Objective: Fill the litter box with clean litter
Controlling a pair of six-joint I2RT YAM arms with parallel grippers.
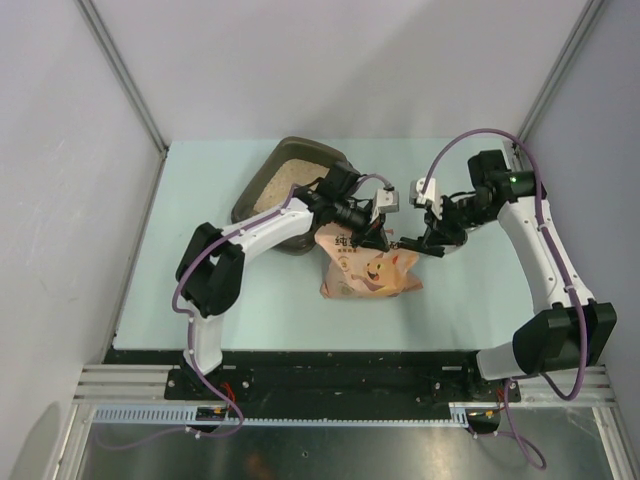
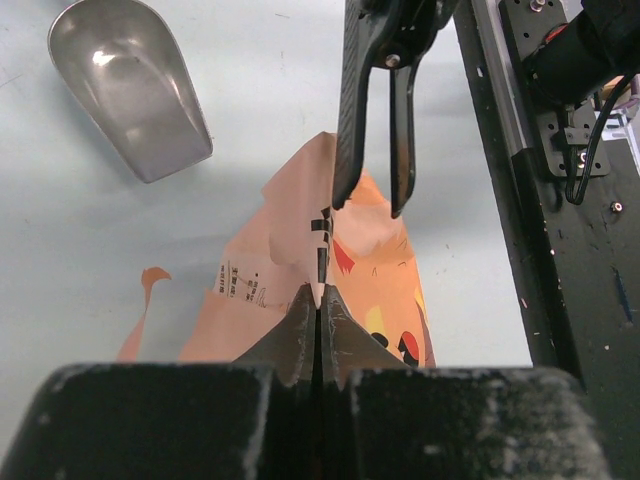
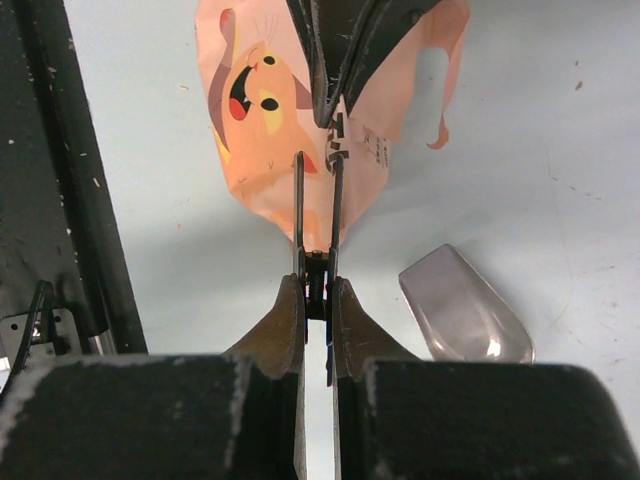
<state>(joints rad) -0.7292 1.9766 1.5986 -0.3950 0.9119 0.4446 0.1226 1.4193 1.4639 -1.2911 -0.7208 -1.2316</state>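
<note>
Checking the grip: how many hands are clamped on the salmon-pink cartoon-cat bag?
1. The left hand pinches the top edge of the salmon-pink cartoon-cat bag. The right hand holds open scissors at the same edge.

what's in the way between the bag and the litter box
Nothing on the table shows between the bag and the litter box; only the left arm crosses above that gap. The scoop lies beside the bag.
</note>
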